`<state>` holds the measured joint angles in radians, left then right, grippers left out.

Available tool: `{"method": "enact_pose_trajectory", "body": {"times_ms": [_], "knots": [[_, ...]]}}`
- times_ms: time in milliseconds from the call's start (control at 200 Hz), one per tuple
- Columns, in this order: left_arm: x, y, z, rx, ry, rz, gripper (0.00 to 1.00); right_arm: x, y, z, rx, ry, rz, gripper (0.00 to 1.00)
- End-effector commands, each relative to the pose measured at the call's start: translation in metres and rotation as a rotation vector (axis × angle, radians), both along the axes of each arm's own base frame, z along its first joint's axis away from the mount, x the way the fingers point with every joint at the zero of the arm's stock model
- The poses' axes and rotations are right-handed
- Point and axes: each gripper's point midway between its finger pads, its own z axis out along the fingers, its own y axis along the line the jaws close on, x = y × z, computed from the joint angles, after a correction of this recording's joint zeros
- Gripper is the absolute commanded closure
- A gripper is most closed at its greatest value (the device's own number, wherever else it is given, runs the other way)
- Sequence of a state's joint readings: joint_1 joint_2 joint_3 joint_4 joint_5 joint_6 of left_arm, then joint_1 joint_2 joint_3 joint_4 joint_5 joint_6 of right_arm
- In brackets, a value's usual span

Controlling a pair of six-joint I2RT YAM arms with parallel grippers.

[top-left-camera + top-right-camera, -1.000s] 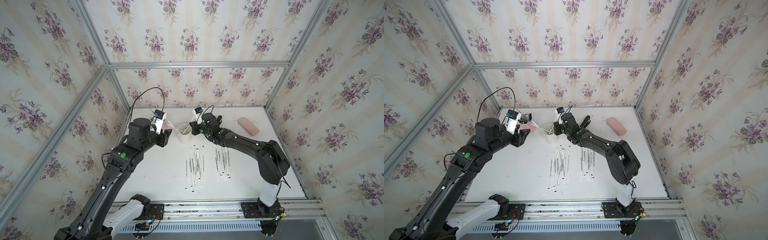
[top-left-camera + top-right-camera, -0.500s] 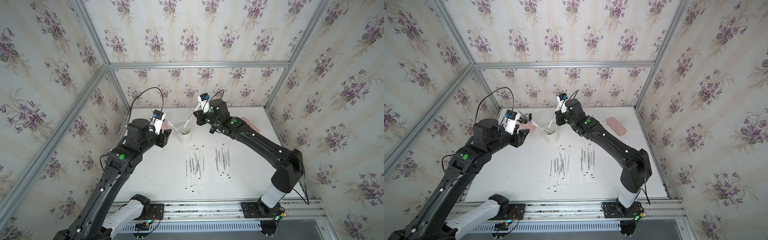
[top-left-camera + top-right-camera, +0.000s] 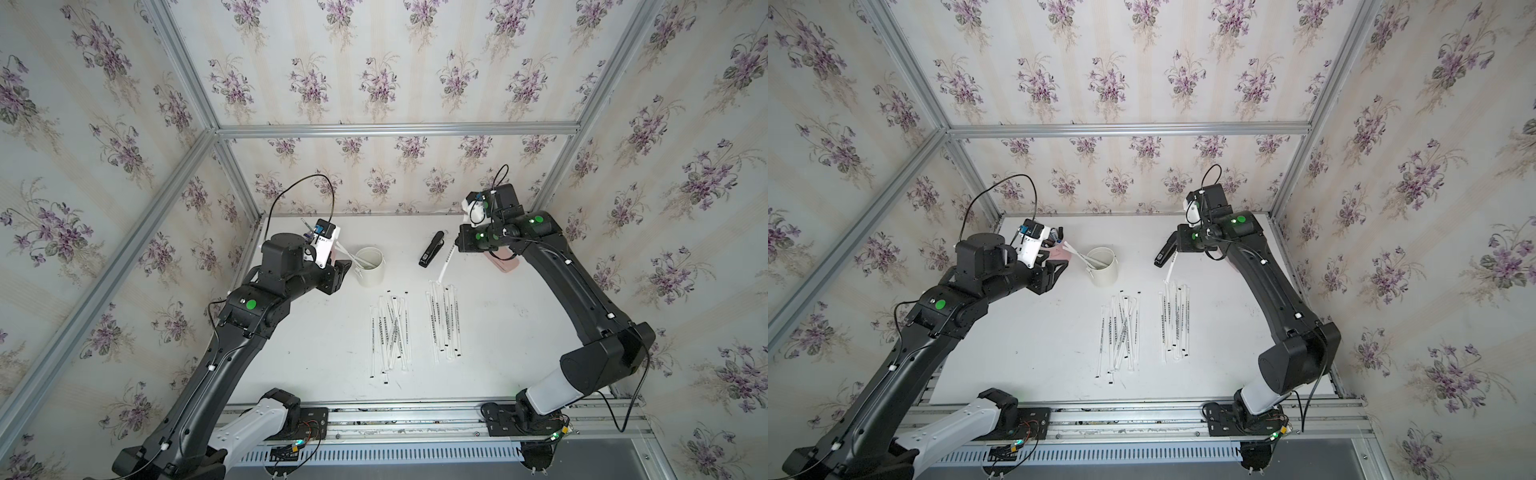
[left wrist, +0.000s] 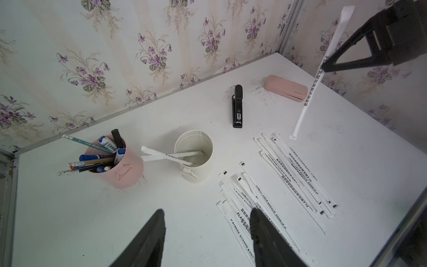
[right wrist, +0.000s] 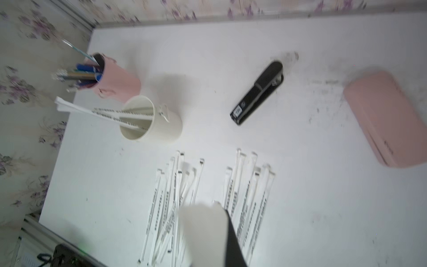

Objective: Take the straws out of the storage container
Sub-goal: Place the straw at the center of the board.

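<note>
My right gripper (image 4: 324,67) is pinched shut on 1 straw (image 4: 308,101). The left wrist view shows this at its upper right, and I cannot tell if the straw's low end touches the table (image 4: 80,208).

My left gripper (image 4: 207,210) is partly open with nothing in it, at the bottom of that view. The storage container (image 4: 196,172) stands upright in the middle, and a few straws (image 4: 171,156) lean out toward the pink pen cup (image 4: 124,171).

In both top views my left arm (image 3: 266,307) hides most of that cup. They show a messy pile (image 3: 390,332) and a tidy pile (image 3: 444,322) of straws lying flat at lower middle. The right wrist view is blurry — my right fingers (image 5: 233,242) are only a dark smear.
</note>
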<state>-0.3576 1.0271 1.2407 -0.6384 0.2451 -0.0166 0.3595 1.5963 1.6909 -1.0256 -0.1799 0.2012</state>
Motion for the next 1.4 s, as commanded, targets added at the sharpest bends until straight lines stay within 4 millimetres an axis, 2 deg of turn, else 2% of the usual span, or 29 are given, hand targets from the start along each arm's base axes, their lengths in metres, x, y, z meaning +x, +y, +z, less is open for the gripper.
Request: {"method": "enact_pose_trajectory", "body": {"times_ms": [0,210,654,784,884,1019,1204,1394], "knots": [[-0.002,-0.011,0.003,-0.040,0.020,-0.052,0.41,-0.041,-0.009,-0.037,-0.043,0.211,0.023,1.00],[-0.002,-0.012,0.006,-0.062,0.017,-0.046,0.41,-0.055,-0.008,-0.084,-0.064,0.366,0.032,1.00],[-0.008,-0.006,0.017,-0.079,-0.031,-0.021,0.42,-0.060,-0.001,-0.147,-0.165,0.522,0.056,1.00],[-0.009,-0.005,0.019,-0.077,-0.038,-0.021,0.42,-0.057,0.001,-0.153,-0.168,0.531,0.059,1.00],[-0.009,-0.005,0.019,-0.074,-0.038,-0.021,0.42,-0.056,0.002,-0.155,-0.171,0.534,0.061,0.91],[-0.008,-0.004,0.017,-0.069,-0.034,-0.017,0.42,-0.056,0.003,-0.156,-0.171,0.529,0.062,0.86],[-0.005,-0.003,0.012,-0.056,-0.023,-0.008,0.42,-0.052,0.007,-0.149,-0.163,0.493,0.065,0.80],[0.005,0.000,0.000,-0.039,0.021,0.035,0.42,-0.046,0.010,-0.138,-0.144,0.432,0.073,0.80]]}}
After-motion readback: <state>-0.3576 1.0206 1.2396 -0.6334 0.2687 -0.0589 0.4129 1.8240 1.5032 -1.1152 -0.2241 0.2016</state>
